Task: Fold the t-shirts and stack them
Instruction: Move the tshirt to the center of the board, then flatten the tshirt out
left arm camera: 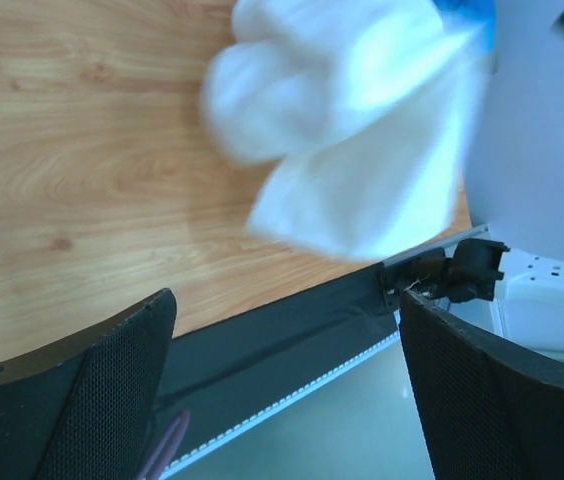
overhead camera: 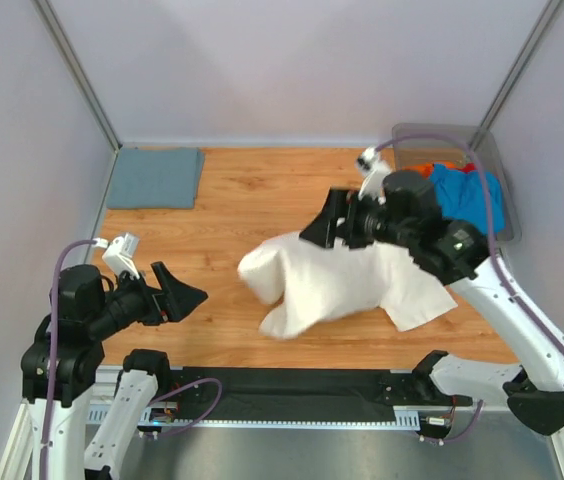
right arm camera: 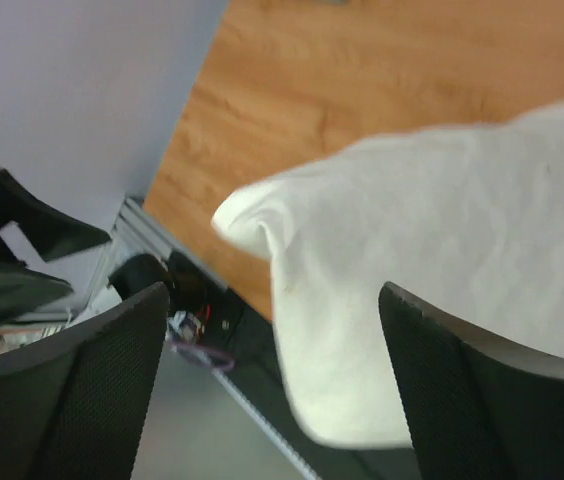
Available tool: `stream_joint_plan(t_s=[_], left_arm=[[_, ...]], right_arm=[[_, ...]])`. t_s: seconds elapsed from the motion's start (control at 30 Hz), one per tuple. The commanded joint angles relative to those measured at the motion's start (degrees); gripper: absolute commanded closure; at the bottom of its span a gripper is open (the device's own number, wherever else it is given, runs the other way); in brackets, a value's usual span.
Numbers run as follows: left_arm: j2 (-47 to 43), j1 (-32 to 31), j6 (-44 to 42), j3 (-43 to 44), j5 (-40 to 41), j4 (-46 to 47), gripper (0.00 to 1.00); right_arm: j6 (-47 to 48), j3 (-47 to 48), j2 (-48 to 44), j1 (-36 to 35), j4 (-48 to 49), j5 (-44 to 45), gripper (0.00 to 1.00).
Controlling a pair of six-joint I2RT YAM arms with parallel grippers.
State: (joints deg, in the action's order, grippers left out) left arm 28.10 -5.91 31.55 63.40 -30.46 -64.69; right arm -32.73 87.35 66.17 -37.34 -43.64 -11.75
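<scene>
A large cream-white t-shirt (overhead camera: 342, 285) lies bunched and rumpled on the wooden table, right of centre, its edges blurred. My right gripper (overhead camera: 330, 228) hovers over its far edge with the fingers wide apart. In the right wrist view the gripper (right arm camera: 274, 290) is open and the white cloth (right arm camera: 442, 250) sits beyond the fingers, pinched by neither. My left gripper (overhead camera: 187, 295) is open near the table's front left, away from the cloth. In the left wrist view the gripper (left arm camera: 287, 300) holds nothing and the white t-shirt (left arm camera: 352, 130) shows ahead. A folded grey-blue t-shirt (overhead camera: 154, 177) lies at the back left.
A clear grey plastic bin (overhead camera: 507, 225) stands at the back right, holding a bright blue t-shirt (overhead camera: 467, 195) and an orange-red one (overhead camera: 430, 168). A black rail (overhead camera: 292, 385) runs along the table's near edge. Pale walls enclose the table on three sides.
</scene>
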Motion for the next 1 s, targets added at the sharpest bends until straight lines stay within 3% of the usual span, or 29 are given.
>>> stream_joint_plan(t_s=[0.0, 0.13, 0.23, 0.33, 0.37, 0.47, 0.53, 0.6, 0.67, 0.8, 0.83, 0.97], left_arm=[[-1.5, -0.2, 2.1, 0.1, 5.3, -7.6, 0.01], [-2.1, -0.2, 5.1, -5.6, 4.9, -8.8, 0.05], [-0.8, -0.2, 6.6, -12.6, 0.1, -4.4, 0.15], [1.3, -0.8, 8.6, -16.4, -2.8, 2.1, 0.18], [2.9, -1.6, 9.1, -16.8, -1.8, 3.8, 0.18], [8.0, -11.2, 11.5, -17.0, 5.5, 8.7, 0.16], [14.1, -21.5, 12.0, -15.9, 10.9, 10.0, 0.13], [18.4, -25.8, 12.1, -15.3, 18.7, 8.9, 0.11], [22.2, -27.0, 11.3, -16.6, 22.7, 9.8, 0.09], [27.1, -27.0, 11.3, -18.0, 30.4, 8.4, 0.07], [28.8, -27.0, 11.7, -17.6, 33.4, 7.6, 0.07], [30.2, -27.0, 12.6, -19.0, 32.7, 9.1, 0.08]], right_arm=[[-5.1, -16.1, -5.9, -2.8, -5.2, -3.6, 0.05], [-4.4, -22.2, -10.2, -2.9, -12.7, 1.1, 0.03], [-3.8, -23.8, -12.6, -2.8, -16.9, 7.3, 0.08], [-3.5, -26.3, -13.7, -1.5, -20.7, 11.6, 0.18], [-3.4, -27.2, -14.0, -0.8, -21.1, 11.7, 0.24], [-2.6, -31.3, -14.2, 1.5, -19.4, 10.3, 0.28], [-2.4, -33.1, -13.4, 1.7, -17.3, 10.0, 0.27], [-2.4, -34.8, -10.8, 2.6, -16.6, 10.4, 0.23], [-2.2, -36.5, -8.2, 3.9, -16.0, 10.3, 0.17], [-1.9, -40.0, -4.4, 12.5, -11.9, 6.0, 0.16], [-1.7, -40.3, -3.5, 14.2, -11.6, 5.0, 0.16], [-0.9, -40.7, 2.2, 22.1, -9.0, 3.4, 0.23]])
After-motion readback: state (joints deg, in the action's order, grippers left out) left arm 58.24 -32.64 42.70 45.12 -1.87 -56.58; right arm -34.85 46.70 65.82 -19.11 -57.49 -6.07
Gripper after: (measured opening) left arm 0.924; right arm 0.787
